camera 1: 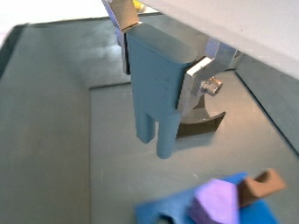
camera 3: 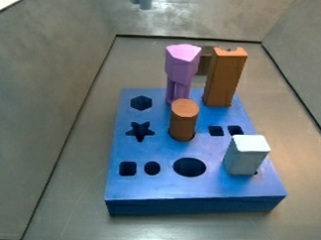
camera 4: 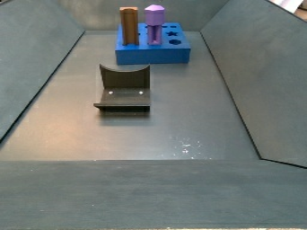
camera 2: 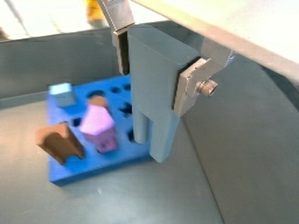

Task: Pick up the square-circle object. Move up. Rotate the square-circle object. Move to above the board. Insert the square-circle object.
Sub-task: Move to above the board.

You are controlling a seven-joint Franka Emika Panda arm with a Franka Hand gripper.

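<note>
My gripper (camera 1: pixel 158 52) is shut on the square-circle object (camera 1: pixel 156 96), a tall pale blue-grey piece with two posts at its free end. It also shows in a wrist view (camera 2: pixel 158 87). One silver finger (camera 1: pixel 198 79) presses each side of its upper part. The piece hangs clear above the grey floor, between the fixture (camera 1: pixel 205 124) and the board (camera 2: pixel 73 168). The bright blue board also shows in a wrist view (camera 1: pixel 173 212) and in both side views (camera 3: pixel 188 194) (camera 4: pixel 180 56). The gripper does not show in either side view.
On the board stand a lilac pentagonal prism (camera 3: pixel 181 68), a tall brown block (camera 3: pixel 225 77), a brown cylinder (camera 3: pixel 183 120) and a pale blue cube (camera 3: pixel 249 153). The fixture (camera 4: pixel 122 90) stands mid-floor. Sloping grey walls enclose the floor.
</note>
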